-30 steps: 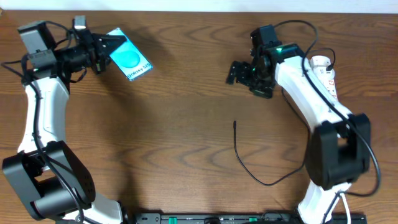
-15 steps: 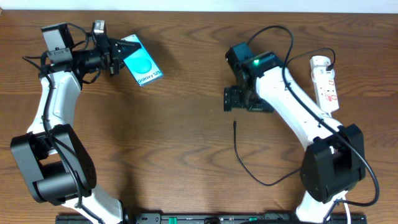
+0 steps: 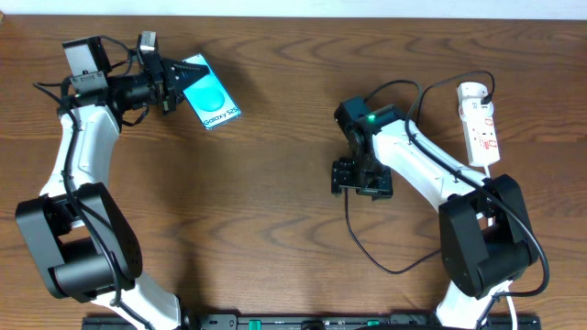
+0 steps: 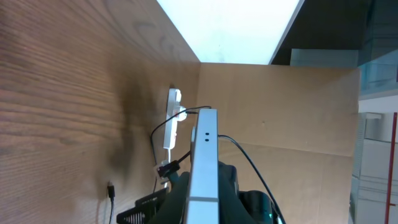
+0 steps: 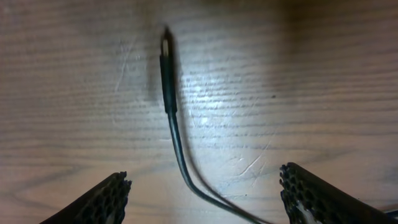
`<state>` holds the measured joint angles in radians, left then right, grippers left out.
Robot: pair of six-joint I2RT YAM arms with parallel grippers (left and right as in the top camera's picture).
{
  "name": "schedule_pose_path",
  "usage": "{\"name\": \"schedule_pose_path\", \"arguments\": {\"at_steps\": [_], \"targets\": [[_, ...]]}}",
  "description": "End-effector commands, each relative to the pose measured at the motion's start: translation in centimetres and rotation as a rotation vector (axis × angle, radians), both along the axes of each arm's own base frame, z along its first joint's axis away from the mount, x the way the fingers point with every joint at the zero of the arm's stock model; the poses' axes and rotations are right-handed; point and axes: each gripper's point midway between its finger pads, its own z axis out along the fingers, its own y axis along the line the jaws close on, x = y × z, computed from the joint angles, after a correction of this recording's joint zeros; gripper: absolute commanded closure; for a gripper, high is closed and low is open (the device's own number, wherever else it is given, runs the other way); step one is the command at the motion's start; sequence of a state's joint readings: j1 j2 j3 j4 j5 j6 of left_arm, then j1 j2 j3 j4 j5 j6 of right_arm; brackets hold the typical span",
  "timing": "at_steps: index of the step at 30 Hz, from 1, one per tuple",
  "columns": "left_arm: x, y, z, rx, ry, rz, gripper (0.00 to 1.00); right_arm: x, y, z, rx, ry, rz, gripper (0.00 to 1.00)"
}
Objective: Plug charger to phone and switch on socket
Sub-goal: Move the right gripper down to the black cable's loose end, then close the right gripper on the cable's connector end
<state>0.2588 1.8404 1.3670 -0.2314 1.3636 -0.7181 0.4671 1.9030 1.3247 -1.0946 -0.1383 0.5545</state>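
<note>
My left gripper (image 3: 174, 81) is shut on the phone (image 3: 212, 93), cyan screen up, at the table's far left. In the left wrist view the phone (image 4: 204, 155) shows edge-on between the fingers (image 4: 204, 202). The charger's black cable (image 3: 367, 257) loops on the table; its plug tip (image 5: 166, 74) lies flat. My right gripper (image 3: 359, 180) is open and hovers right over that tip, hiding it in the overhead view. In the right wrist view the cable runs between the spread fingers (image 5: 205, 193). The white socket (image 3: 481, 124) lies at the far right and also shows in the left wrist view (image 4: 172, 118).
A black rail (image 3: 303, 322) runs along the table's front edge. The socket's white cord runs off at its near end and a black lead (image 3: 486, 87) at its far end. Bare wood lies between the two arms.
My right gripper has moved toward the front, from near the socket down over the charger's plug tip. My left gripper shifted the phone slightly right, then held still.
</note>
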Motion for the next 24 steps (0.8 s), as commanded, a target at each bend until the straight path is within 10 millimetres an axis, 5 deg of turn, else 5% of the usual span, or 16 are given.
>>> {"name": "schedule_pose_path", "arguments": {"at_steps": [1, 13, 24], "targets": [[-0.3, -0.4, 1.1, -0.015, -0.039, -0.034, 0.93, -0.3, 0.6, 0.0, 0.029, 0.005, 0.024, 0.23], [-0.3, -0.4, 1.1, -0.006, -0.059, -0.037, 0.93, 0.1, 1.3, -3.0, 0.040, 0.051, 0.020, 0.27], [-0.3, -0.3, 1.0, 0.002, -0.064, -0.033, 0.93, 1.5, 2.0, -3.6, 0.062, 0.001, 0.009, 0.38]]}}
